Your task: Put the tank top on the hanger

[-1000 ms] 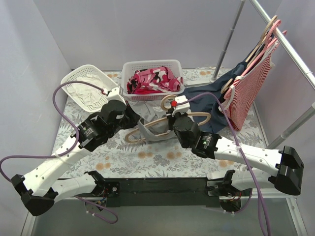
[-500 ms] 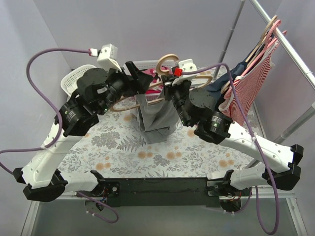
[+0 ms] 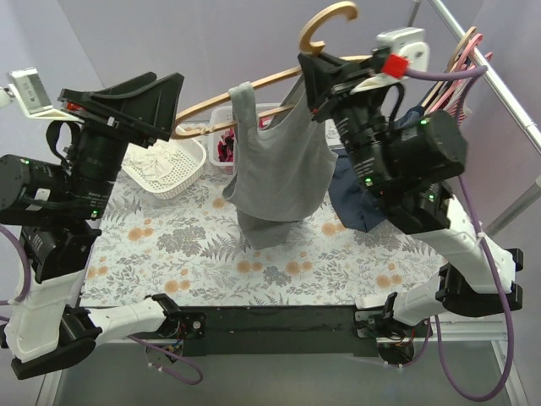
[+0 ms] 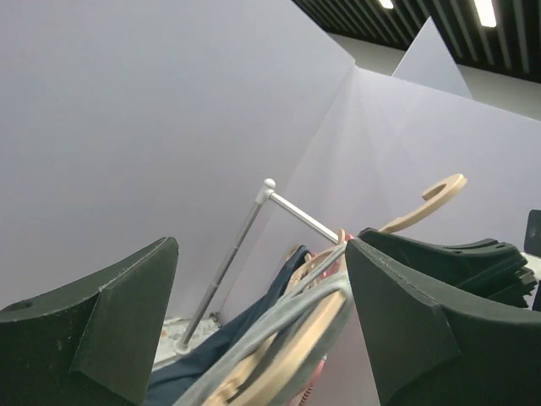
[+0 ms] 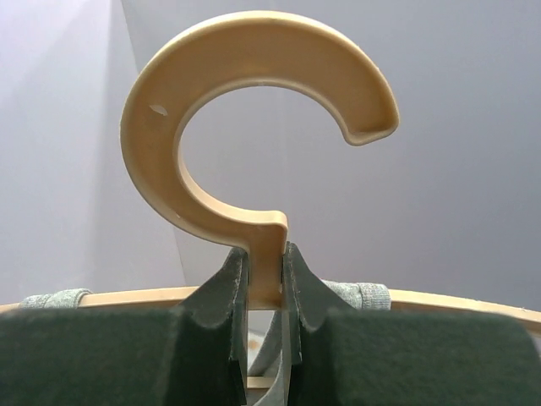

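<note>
The tan hanger (image 3: pixel 254 83) is held high above the table, hook up. My right gripper (image 3: pixel 306 74) is shut on its neck, just below the hook (image 5: pixel 169 110). In the right wrist view the right gripper (image 5: pixel 264 269) pinches that neck, with a grey strap (image 5: pixel 362 293) lying over each hanger arm. The grey tank top (image 3: pixel 279 169) hangs from both shoulders, its hem bunched just above the table. My left gripper (image 3: pixel 173 106) stands open around the hanger's left end. In the left wrist view the left gripper (image 4: pixel 262 245) has wide jaws, with the strap-covered hanger end (image 4: pixel 292 334) between them and untouched.
A white basket (image 3: pixel 165 165) with pale cloth sits at the back left. A second basket with red-and-white clothes (image 3: pixel 221 142) shows behind the tank top. A dark navy garment (image 3: pixel 355 190) lies at the right. The clothes rail (image 3: pixel 499 80) with pink hangers (image 3: pixel 469 46) runs along the right.
Both arms rose, lifting the hanger and tank top from the table to hang in the air. The left gripper opened and let go of the tank top's strap.
</note>
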Motion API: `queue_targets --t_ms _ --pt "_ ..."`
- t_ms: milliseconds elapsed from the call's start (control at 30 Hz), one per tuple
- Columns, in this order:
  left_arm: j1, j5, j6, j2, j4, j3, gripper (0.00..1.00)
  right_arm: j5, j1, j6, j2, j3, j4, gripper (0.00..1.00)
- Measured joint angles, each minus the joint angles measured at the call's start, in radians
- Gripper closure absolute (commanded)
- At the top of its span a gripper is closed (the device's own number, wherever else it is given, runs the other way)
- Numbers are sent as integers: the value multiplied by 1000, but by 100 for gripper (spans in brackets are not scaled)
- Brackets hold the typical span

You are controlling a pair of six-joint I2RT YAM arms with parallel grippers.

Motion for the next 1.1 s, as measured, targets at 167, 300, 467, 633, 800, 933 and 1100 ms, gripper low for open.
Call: queue_targets --t_ms 167,300,467,633,800,933,1100 --pt "0 14 38 -19 26 -6 20 -18 8 0 -51 -31 27 99" --pt "1 43 68 -40 -4 -54 26 -10 5 26 -105 -243 28 99" --pt "1 111 123 -53 -150 -87 31 -53 -38 95 -83 -450 -45 99" --pt "1 158 158 -86 -294 -202 33 -120 -92 167 -76 -528 -144 99" --pt "1 203 175 -105 -402 -319 35 -174 -126 224 -137 -590 -151 99" --pt "1 244 178 -117 -461 -394 34 -207 -152 260 -200 -626 -154 99" --pt "1 277 184 -137 -493 -421 34 -233 -171 297 -240 -652 -148 99"
